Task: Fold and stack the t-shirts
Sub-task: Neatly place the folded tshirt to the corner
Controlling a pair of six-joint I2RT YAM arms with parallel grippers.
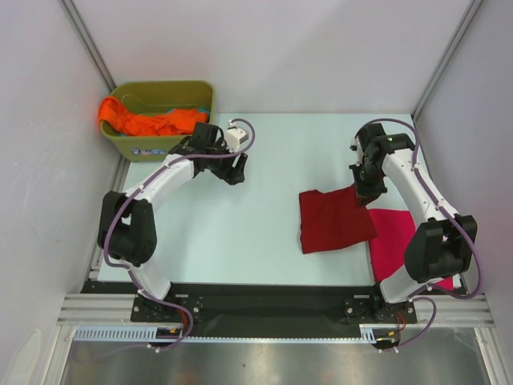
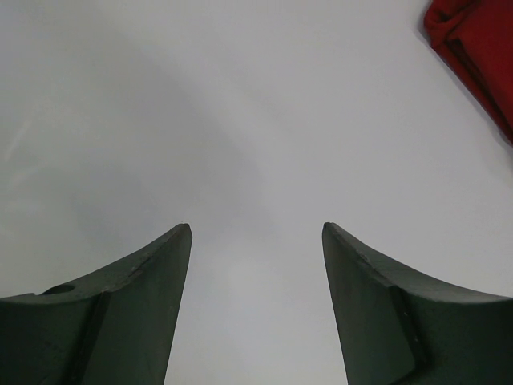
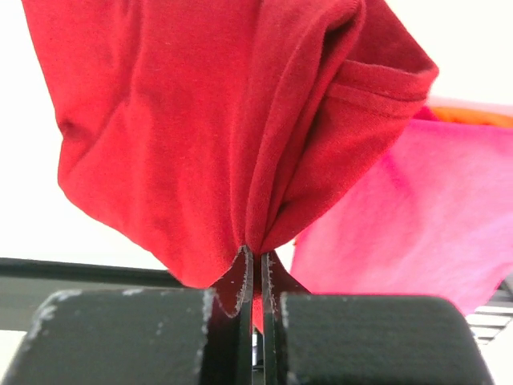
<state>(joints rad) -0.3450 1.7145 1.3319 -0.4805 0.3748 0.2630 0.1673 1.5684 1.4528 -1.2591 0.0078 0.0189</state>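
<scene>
Pale table (image 1: 272, 160) w/ dark red tee (image 1: 333, 220), pink tee (image 1: 393, 241) beside it, green tub (image 1: 152, 147) far-left corner.

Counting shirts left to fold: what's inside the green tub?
An orange t-shirt lies in the olive-green tub, spilling over its left rim. Anything beneath it is hidden.

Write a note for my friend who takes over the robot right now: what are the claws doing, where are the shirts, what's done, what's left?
Left gripper: open, empty, over bare table.
Right gripper: shut on an edge of the dark red t-shirt.
Dark red t-shirt: a rough square right of centre, right against the pink t-shirt, which lies near right, partly hidden by the right arm.
Orange t-shirt: draped in the green tub, far left corner.
Done: no stack yet.
Left: finish the red, fold the orange, stack all three.
</scene>
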